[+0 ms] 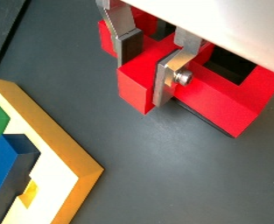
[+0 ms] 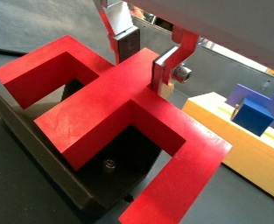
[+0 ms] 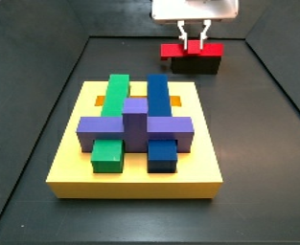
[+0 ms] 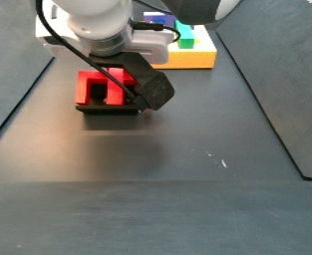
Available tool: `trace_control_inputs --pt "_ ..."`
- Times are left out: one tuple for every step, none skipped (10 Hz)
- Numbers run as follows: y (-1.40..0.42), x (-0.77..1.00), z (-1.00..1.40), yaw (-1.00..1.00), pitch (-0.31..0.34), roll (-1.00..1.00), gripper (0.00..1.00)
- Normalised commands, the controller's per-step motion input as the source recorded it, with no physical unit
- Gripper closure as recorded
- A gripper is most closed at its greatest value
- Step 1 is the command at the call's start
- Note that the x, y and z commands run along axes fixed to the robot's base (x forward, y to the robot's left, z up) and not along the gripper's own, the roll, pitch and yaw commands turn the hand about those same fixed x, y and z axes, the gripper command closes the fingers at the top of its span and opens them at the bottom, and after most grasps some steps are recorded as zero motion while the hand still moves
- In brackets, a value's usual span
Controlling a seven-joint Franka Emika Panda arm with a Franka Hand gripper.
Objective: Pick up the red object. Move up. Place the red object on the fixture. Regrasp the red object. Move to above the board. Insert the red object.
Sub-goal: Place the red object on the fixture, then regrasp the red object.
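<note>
The red object [image 2: 92, 105] lies flat on the dark fixture [image 2: 57, 175] with its crossbar, legs and stem facing up. It also shows in a wrist view [image 1: 133, 87] and in both side views [image 3: 173, 50] [image 4: 89, 88]. My gripper [image 2: 144, 70] leans at a tilt above it, one finger on each side of the stem's end. The dark pad and the silver plate [image 1: 165, 83] lie against the stem's two sides. The gripper [image 3: 194, 43] is at the far end of the floor, away from the board [image 3: 139, 177].
The yellow board carries green [image 3: 111, 120], blue [image 3: 157, 115] and purple [image 3: 137, 126] blocks and orange slots. Its corner shows in both wrist views [image 1: 69, 166] [image 2: 238, 144], close beside the fixture. Low walls border the dark floor.
</note>
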Motion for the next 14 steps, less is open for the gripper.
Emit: trace_control_inputs --pt "0.0 0.0 0.0 0.0 0.0 0.0 0.0" --pt "-0.39 -0.07 0.39 0.0 0.043 1.0 0.0" --pt "-0.38 -0.16 0.6 0.0 -0.006 1.0 0.0" --pt "-0.4 0.06 0.53 0.06 0.0 1.0 0.0" --pt "-0.34 0.03 0.24 0.09 -0.126 1.0 0.0" --pt "-0.18 0.12 0.02 0.14 -0.203 0.93 0.0" --pt "0.0 0.29 -0.12 0.23 -0.151 0.4 0.0" --pt "0.04 0.18 -0.28 0.2 -0.123 0.62 0.0" --pt "0.23 0.08 -0.14 0.27 -0.097 0.63 0.0" --pt "0.24 0.07 0.0 0.33 -0.114 0.63 0.0" --pt "0.08 0.0 0.0 0.3 -0.023 0.97 0.0" --pt "0.03 0.0 0.01 0.24 0.0 1.0 0.0" --pt "0.0 0.0 0.0 0.18 0.006 1.0 0.0" --pt "0.0 -0.08 0.0 0.1 0.04 1.0 0.0"
